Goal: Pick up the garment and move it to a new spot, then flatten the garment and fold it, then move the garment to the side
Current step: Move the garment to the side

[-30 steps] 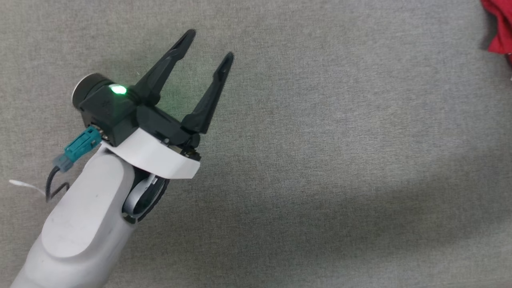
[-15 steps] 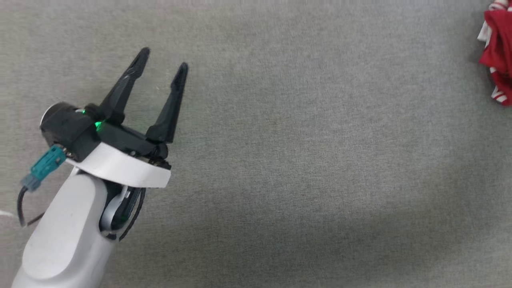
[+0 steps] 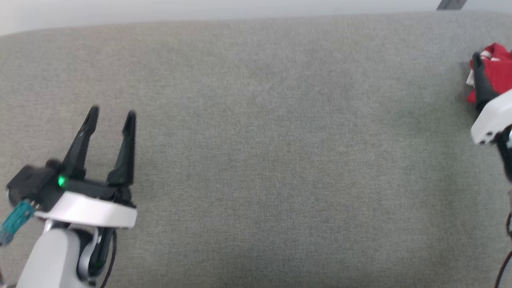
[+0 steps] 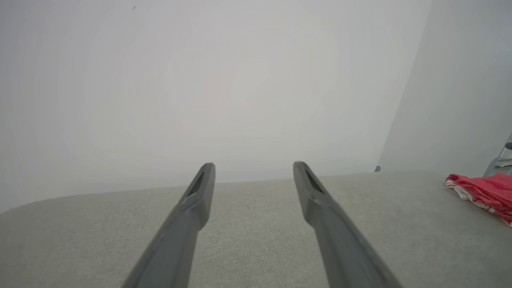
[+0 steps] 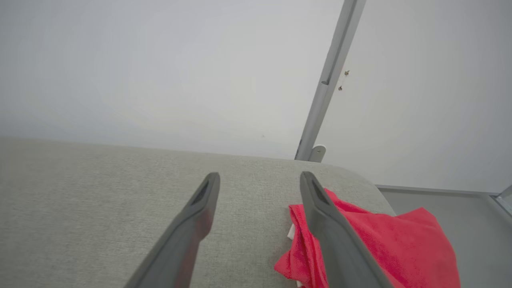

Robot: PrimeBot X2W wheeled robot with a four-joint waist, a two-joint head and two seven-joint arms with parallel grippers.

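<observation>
Camera swings, and your right gripper (image 5: 260, 178) now shows at the bunched garment (image 3: 498, 66), fingers apart; left gripper (image 3: 112, 114), spread too, sits well away from it. Grab or release, unclear.

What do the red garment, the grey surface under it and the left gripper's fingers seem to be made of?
Garment: soft fabric, matte; it lies crumpled in loose folds.
Grey surface: woven, upholstery-like cloth, matte, with a fine mottled grain.
Fingers of the left gripper: probably hard dark plastic, smooth, with a slight sheen; metal cannot be ruled out.
</observation>
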